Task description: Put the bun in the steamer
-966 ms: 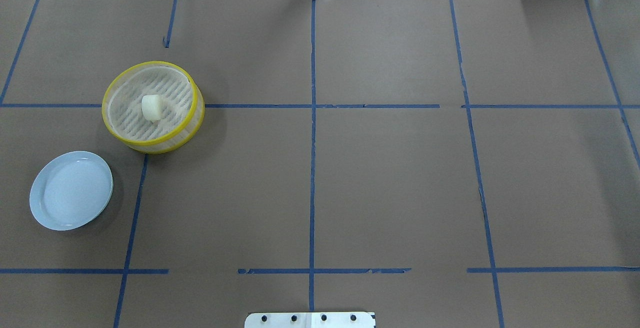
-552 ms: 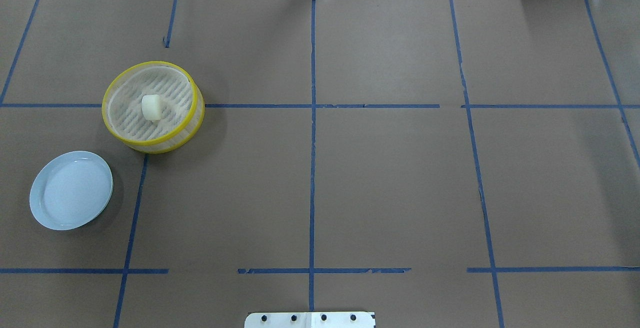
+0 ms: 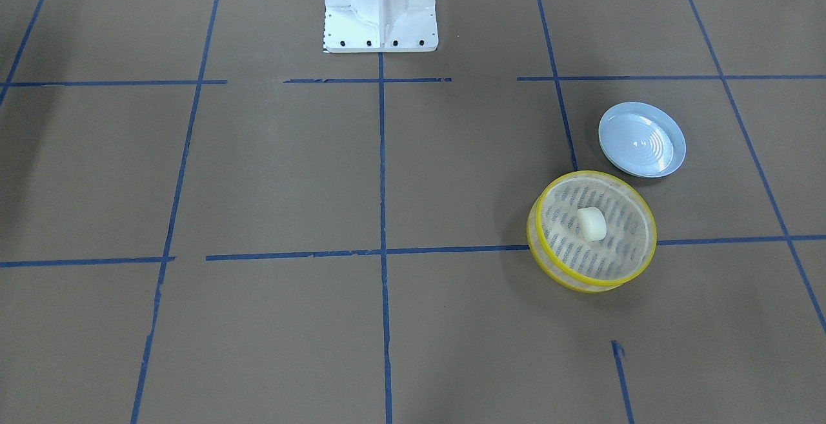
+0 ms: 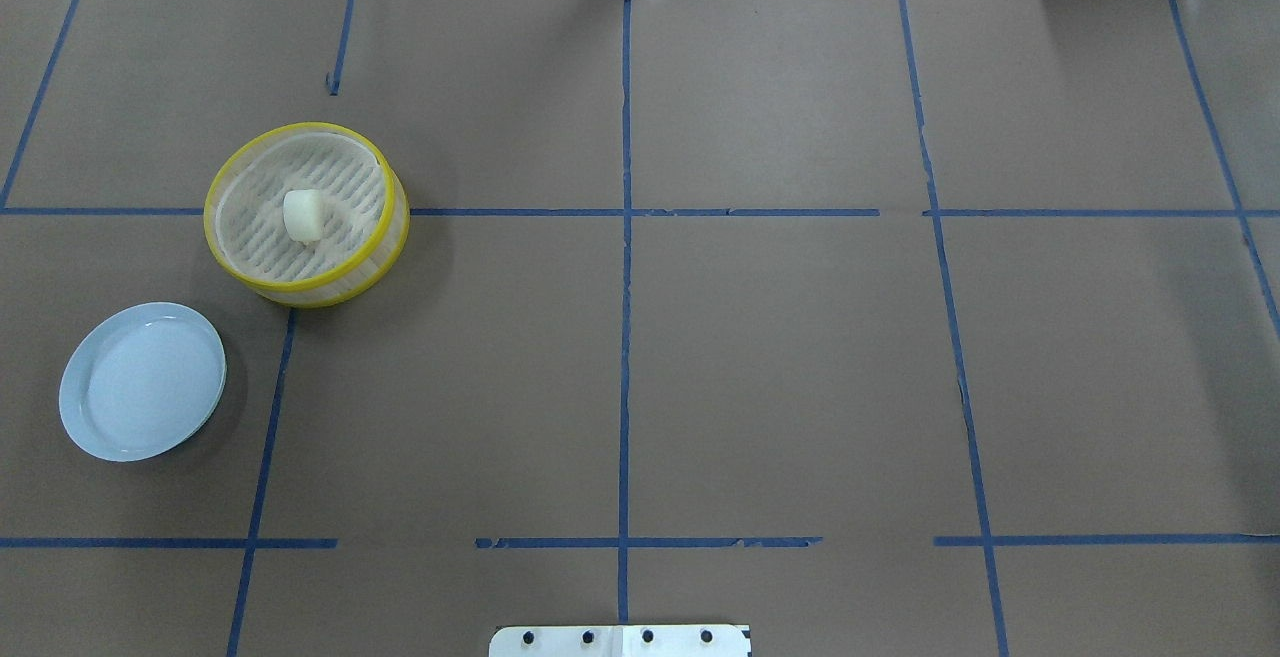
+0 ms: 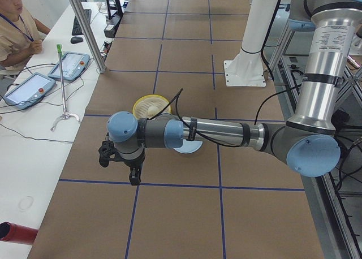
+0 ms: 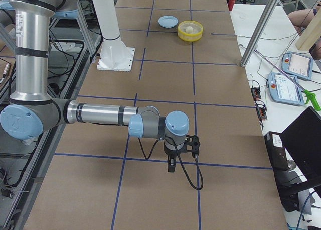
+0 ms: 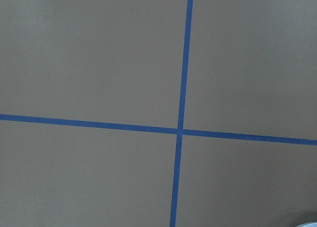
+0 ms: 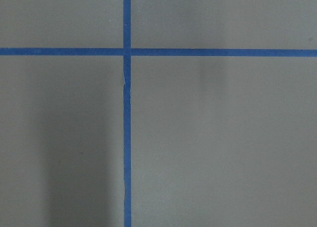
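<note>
Since the bun (image 4: 303,215) already lies near the middle of the steamer (image 4: 330,289), resting on its slatted floor with nothing touching it, the task looks done; I judge nothing is left beyond the arms keeping clear. Just beside the steamer, on the side nearer the robot, sits a light-blue plate (image 4: 142,382) with nothing on it, and both stand on the brown table (image 4: 780,357) marked with blue tape lines.

Neither arm shows in the overhead or front view. From the side, the left gripper (image 5: 127,163) hangs high over the table, out past the plate, so the bun lies apart from it, with the plate off to one side. The right gripper (image 6: 171,162) hangs over a tape crossing towards the opposite end of the table, well apart from the bun. Only the side views show them, so I cannot tell whether either pair of fingers is apart or together; neither appears to carry anything.
</note>
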`<control>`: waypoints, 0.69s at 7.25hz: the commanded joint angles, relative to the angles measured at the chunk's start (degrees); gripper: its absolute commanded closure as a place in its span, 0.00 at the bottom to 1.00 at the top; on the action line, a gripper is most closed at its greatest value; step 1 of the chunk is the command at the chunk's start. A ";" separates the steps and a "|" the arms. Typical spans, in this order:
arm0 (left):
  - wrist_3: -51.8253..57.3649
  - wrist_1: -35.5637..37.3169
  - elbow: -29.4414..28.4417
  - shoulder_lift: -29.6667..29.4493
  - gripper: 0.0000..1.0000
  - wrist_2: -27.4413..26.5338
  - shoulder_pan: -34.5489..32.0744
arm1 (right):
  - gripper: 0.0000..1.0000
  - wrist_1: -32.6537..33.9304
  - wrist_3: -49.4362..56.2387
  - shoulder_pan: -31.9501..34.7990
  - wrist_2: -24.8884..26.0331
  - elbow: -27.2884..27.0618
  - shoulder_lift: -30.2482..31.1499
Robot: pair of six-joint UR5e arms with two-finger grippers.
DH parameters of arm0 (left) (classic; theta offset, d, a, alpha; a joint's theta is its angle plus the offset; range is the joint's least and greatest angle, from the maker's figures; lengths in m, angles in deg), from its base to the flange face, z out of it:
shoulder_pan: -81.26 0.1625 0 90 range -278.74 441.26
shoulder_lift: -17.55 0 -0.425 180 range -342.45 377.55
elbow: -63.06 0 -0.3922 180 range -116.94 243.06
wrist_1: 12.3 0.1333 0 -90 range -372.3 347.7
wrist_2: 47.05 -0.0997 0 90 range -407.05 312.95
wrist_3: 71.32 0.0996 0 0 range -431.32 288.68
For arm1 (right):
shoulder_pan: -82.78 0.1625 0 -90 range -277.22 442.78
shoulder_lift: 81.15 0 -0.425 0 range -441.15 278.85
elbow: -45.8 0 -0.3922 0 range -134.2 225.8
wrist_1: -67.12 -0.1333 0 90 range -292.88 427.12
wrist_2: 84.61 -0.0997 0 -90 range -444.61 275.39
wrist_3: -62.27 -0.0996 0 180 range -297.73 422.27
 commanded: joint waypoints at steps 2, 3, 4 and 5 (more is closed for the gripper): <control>0.26 0.11 -0.27 1.42 0.00 -0.01 0.02 | 0.00 0.00 0.00 0.00 0.00 0.00 0.00; 0.35 0.20 0.17 1.51 0.00 -0.01 -0.07 | 0.00 0.00 0.00 0.00 0.00 0.00 0.00; 0.35 0.20 1.56 1.51 0.00 -0.01 -0.07 | 0.00 0.00 0.00 0.00 0.00 0.00 0.00; 0.35 0.11 1.66 1.34 0.00 0.08 0.01 | 0.00 0.00 0.00 0.00 0.00 0.00 0.00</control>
